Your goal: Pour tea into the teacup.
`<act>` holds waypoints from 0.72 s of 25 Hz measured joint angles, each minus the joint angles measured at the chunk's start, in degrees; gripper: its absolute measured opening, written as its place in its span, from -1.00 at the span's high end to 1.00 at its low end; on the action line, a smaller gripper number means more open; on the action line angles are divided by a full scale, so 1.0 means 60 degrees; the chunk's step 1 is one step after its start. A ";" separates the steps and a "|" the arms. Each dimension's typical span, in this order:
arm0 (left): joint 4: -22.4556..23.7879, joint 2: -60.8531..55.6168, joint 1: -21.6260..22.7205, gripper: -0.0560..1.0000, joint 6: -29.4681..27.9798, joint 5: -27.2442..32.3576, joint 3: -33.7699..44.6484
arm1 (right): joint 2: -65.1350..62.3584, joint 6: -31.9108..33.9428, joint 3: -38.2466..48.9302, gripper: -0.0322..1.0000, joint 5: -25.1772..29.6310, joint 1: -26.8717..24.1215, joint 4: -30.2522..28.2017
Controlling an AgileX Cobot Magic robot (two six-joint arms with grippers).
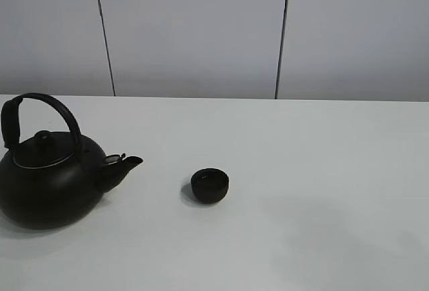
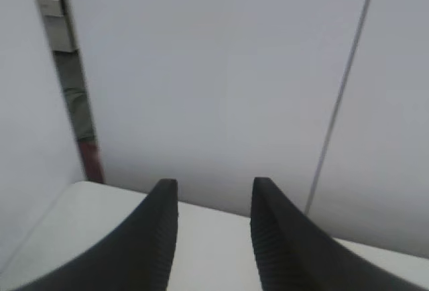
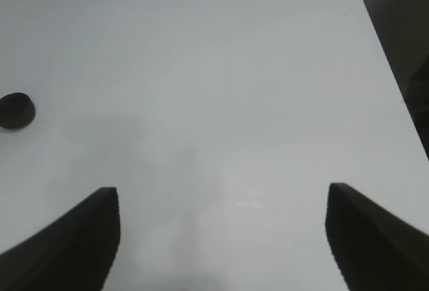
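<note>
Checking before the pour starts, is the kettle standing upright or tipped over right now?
Upright. The kettle sits flat on the table, handle arched above, lid on top, spout aimed toward the teacup.

I'm looking at a kettle [image 1: 50, 184] with a dark, matt, slightly rough-looking body, like cast iron, while a thin bright metal ring is glinting around its lid. The teacup [image 1: 210, 185] is showing the same dull black finish (I can't tell its material for certain). The table [image 1: 322, 170] is reading as smooth white with a faint satin sheen. The left gripper [image 2: 214, 200] fingers [image 2: 157, 237] are looking like matt black plastic with fine ribbing on their inner faces; the right gripper [image 3: 221, 200] is appearing equally matt black.
</note>
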 joint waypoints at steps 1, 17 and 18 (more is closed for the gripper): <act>-0.0082 0.0000 0.0290 0.39 0.0363 0.0146 0.0000 | 0.0000 0.0000 0.0000 -0.18 0.0000 0.0000 0.0000; -0.3714 -0.4164 -0.0037 0.39 0.4109 0.5326 -0.1573 | 0.0000 0.0000 0.0000 -0.18 0.0000 0.0000 0.0000; -0.4181 -0.4686 -0.0355 0.39 0.4512 0.5915 -0.1771 | 0.0000 0.0000 0.0000 -0.18 0.0000 0.0000 0.0000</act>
